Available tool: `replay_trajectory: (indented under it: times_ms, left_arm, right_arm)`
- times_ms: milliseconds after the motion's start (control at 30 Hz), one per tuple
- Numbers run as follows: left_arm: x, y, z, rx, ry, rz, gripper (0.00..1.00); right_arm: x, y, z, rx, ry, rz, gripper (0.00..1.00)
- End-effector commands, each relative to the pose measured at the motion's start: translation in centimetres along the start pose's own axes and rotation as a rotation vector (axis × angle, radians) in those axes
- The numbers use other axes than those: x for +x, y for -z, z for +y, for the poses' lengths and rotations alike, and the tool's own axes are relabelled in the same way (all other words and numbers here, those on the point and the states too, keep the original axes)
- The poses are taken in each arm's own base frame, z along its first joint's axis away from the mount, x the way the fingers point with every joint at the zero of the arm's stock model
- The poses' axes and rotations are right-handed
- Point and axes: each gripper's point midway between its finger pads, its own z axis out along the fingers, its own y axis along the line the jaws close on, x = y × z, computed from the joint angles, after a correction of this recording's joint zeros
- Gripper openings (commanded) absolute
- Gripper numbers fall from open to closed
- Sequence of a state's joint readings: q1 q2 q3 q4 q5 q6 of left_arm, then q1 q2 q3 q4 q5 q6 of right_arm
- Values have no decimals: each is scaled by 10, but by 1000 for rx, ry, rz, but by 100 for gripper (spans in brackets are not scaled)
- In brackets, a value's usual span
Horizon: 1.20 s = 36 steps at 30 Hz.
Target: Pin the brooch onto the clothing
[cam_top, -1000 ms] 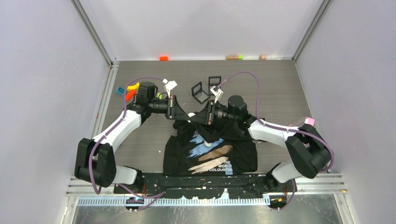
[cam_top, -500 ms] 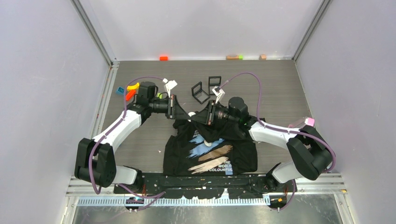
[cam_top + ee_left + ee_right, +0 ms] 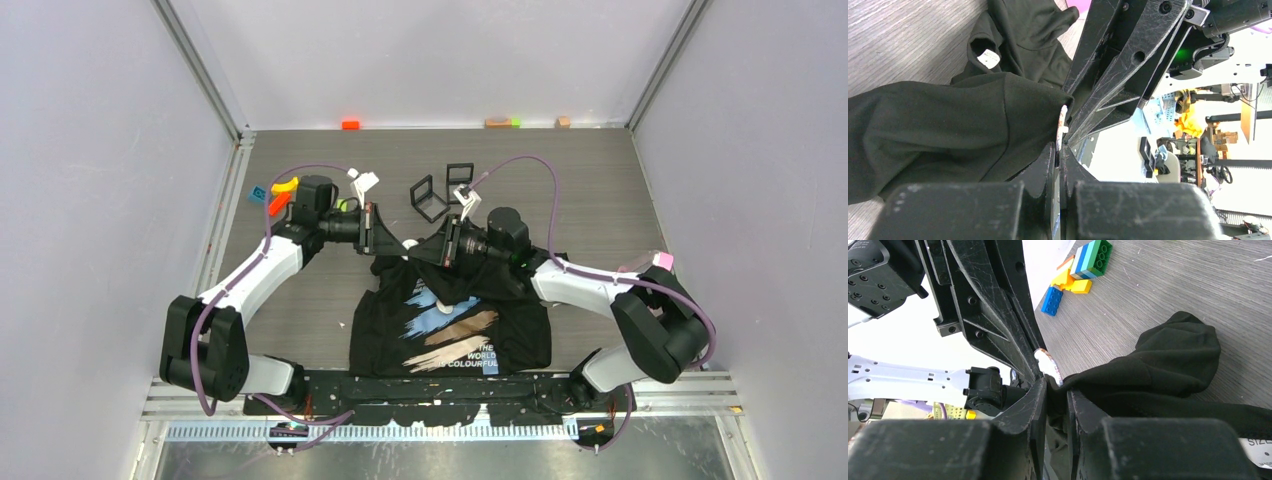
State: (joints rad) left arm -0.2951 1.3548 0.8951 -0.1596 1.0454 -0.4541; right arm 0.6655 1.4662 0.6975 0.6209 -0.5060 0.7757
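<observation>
The black T-shirt (image 3: 450, 335) with blue, tan and cream streaks lies at the near middle of the table, its far edge lifted. My right gripper (image 3: 428, 250) is shut on a raised fold of the shirt (image 3: 1148, 365); the cloth sits between its jaws (image 3: 1058, 390). My left gripper (image 3: 392, 243) faces it tip to tip and is shut on the small white round brooch (image 3: 1063, 122), seen edge-on against the fold (image 3: 948, 120). The brooch also shows in the right wrist view (image 3: 1048, 365), touching the cloth, and as a white spot from above (image 3: 409, 245).
Two black open frames (image 3: 440, 190) stand just behind the grippers. Coloured bricks (image 3: 275, 195) lie at the left, also in the right wrist view (image 3: 1083, 265). Small blocks (image 3: 350, 124) line the back wall. A white size label (image 3: 988, 59) shows inside the collar.
</observation>
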Motion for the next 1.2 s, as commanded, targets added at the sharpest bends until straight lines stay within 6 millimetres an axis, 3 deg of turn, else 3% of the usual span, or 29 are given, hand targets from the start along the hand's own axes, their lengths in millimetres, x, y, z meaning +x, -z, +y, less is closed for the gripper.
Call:
replay_trajectory:
  times_ms: [0, 1167]
  left_arm:
    - [11, 8, -46, 172, -34, 60, 0]
    - [14, 8, -56, 219, -56, 70, 0]
  right_arm:
    - [-29, -4, -45, 197, 1, -129, 1]
    - [-24, -4, -100, 398, -142, -112, 1]
